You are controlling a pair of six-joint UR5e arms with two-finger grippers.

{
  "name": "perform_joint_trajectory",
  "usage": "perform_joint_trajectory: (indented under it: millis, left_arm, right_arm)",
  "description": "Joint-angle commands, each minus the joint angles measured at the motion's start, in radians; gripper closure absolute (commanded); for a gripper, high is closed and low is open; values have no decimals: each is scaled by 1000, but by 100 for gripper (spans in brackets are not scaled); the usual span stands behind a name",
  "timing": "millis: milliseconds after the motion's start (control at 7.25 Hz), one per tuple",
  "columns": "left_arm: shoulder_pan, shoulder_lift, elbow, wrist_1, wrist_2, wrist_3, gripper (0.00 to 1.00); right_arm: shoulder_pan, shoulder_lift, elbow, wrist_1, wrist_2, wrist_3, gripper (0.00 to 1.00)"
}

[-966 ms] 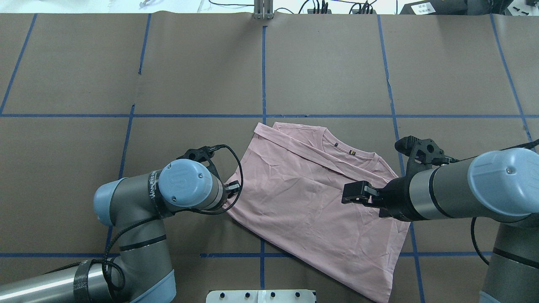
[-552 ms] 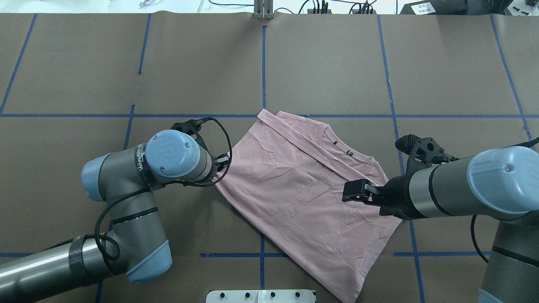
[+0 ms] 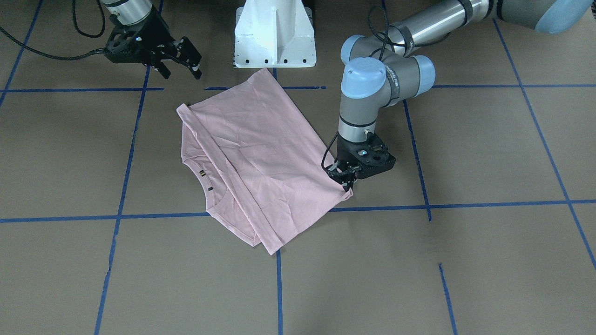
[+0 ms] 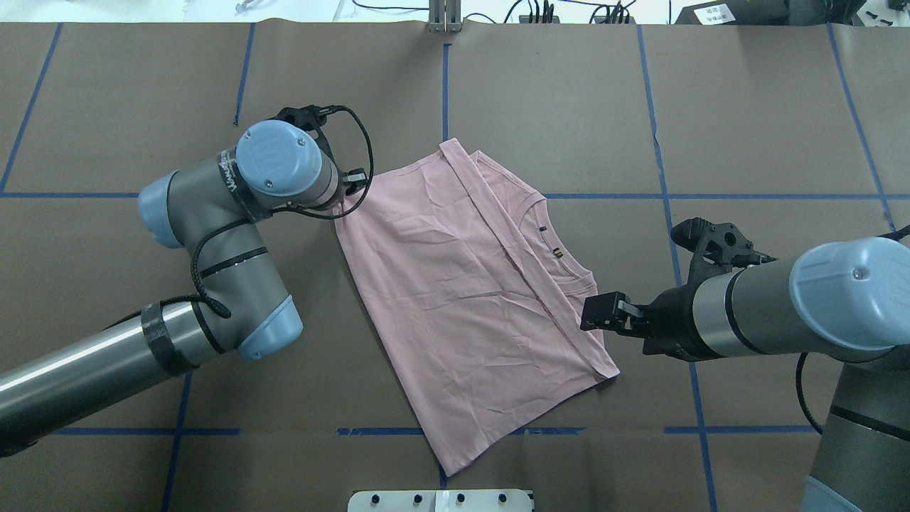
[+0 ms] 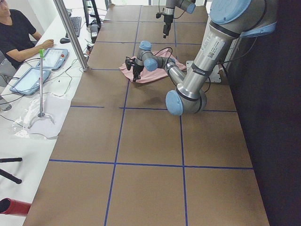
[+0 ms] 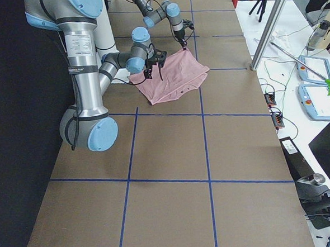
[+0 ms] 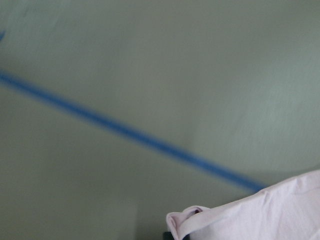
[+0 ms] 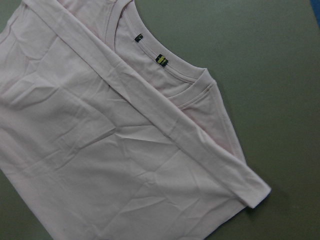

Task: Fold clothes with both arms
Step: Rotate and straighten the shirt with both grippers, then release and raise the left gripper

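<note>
The pale pink T-shirt (image 4: 462,284) lies folded and slanted on the brown table, also in the front view (image 3: 251,153) and the right wrist view (image 8: 125,150). Its collar with two small tags (image 4: 551,243) faces up, and the Snoopy print is hidden. My left gripper (image 4: 350,192) is shut on the shirt's far-left corner, low at the table (image 3: 347,185). That corner shows in the left wrist view (image 7: 250,220). My right gripper (image 4: 596,315) hangs open and empty above the shirt's right edge, fingers spread in the front view (image 3: 180,72).
The white pedestal base (image 3: 274,32) stands at the robot's edge of the table. Blue tape lines (image 4: 444,107) grid the brown cover. An operator (image 5: 14,33) sits with tablets at a side desk. A metal post (image 4: 444,18) stands at the far edge.
My left gripper has pulled the shirt's corner away from the robot and to the left. The whole shirt slid and turned with it. The right arm has barely shifted.
</note>
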Motion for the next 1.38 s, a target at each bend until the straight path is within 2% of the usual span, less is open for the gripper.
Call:
perform_joint_trajectory:
  millis: [0,414,552,690,828,966,1242]
  left_arm:
    - [-69,-86,186,-182,24,132,100]
    - [-74,-267,499,-427,100,191,100]
    - [-74,-273,541,-491,129,192,100]
    - [-74,-274,548,-495,131,238,100]
    - [-74,-274,548,-503,130,261,55]
    - [-74,-266,545,-548,131,258,1]
    - [-83,-240,505,-549,122,260,0]
  right_arm:
    - [19,15,-9,0,0,-1,0]
    - [42,12,-10,0,0,-1,0]
    - [39,13,-15,-2,-6,-1,0]
    - [38,15,-21,-2,-21,-1,0]
    - [39,15,-21,0,-28,-1,0]
    - [41,15,-21,-2,-29,-1,0]
    - [45,20,-20,-2,-29,-1,0]
